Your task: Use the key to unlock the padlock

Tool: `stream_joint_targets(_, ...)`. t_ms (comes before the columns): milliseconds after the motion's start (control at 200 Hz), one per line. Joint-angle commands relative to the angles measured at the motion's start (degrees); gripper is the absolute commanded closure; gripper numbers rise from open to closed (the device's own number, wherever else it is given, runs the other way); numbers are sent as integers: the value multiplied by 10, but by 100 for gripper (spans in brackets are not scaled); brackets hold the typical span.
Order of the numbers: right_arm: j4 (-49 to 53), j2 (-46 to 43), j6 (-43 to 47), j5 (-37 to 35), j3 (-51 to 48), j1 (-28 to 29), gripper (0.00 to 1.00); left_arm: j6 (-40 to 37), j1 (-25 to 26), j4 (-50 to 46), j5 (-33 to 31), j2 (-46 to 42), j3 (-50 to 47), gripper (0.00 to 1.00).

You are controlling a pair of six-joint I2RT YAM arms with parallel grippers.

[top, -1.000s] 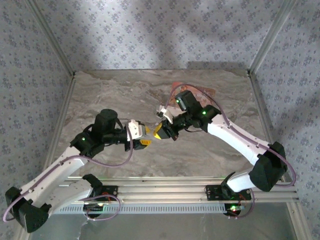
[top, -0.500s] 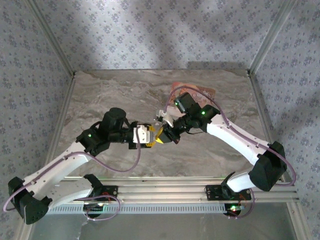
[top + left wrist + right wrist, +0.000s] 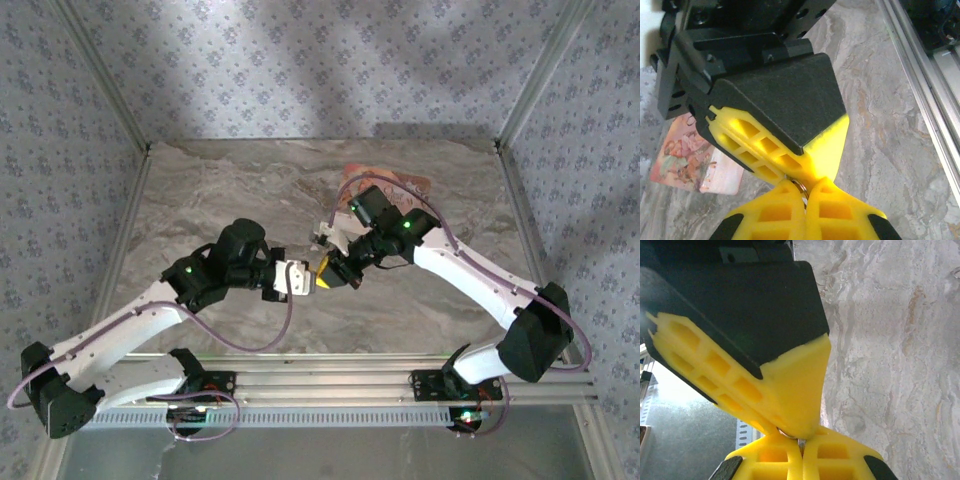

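The left end effector [image 3: 803, 195] and right end effector [image 3: 801, 442] are standing tip to tip at the frame centre, both narrow, pinching one small ring [image 3: 799, 185], probably for passing the key; where the padlock is, one cannot tell.

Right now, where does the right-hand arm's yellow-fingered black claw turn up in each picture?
Top external: table centre, the black, yellow-fingered right gripper meets the left gripper tip to tip.
Left wrist: right gripper large, upper centre, pointing down.
Right wrist: right gripper at bottom edge.
Shared landmark: grey marbled tabletop.
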State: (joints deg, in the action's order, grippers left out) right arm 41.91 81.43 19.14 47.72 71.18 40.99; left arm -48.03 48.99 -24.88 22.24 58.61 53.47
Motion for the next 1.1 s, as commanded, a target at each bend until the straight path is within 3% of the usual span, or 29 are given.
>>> stream_joint_targets(0,6,-9,12,-6,12,-6,100,-14,6,13,-15,-14,-4,100)
stream_joint_targets(75,-13,-22,2,-25,3,-11,93,-7,6,19,-23,-25,-11,100)
stream_joint_targets(220,-100,-65,-46,-60,-43,-32,52,30,7,26,-40,-38,-18,100)
stream_joint_targets(380,-309,-153,-198,-33,-158,-112,42,80,6,27,-88,-47,-23,100)
stream_joint_targets(510,-415,-217,-311,-119,-227,-141,36,165,-7,46,-96,-48,-18,100)
stream_joint_targets(635,-438,-238,-398,-194,-249,-140,36,291,-31,90,-81,-41,-13,100)
stream_joint_targets(799,-496,-239,-462,-210,-276,-124,41,499,-59,80,-106,1,45,100)
stream_joint_targets(929,-538,-229,-468,-215,-285,-97,51,620,-78,23,-101,52,110,100)
stream_joint_targets(1094,-556,-202,-429,-205,-276,-55,58,745,-90,29,-95,75,124,100)
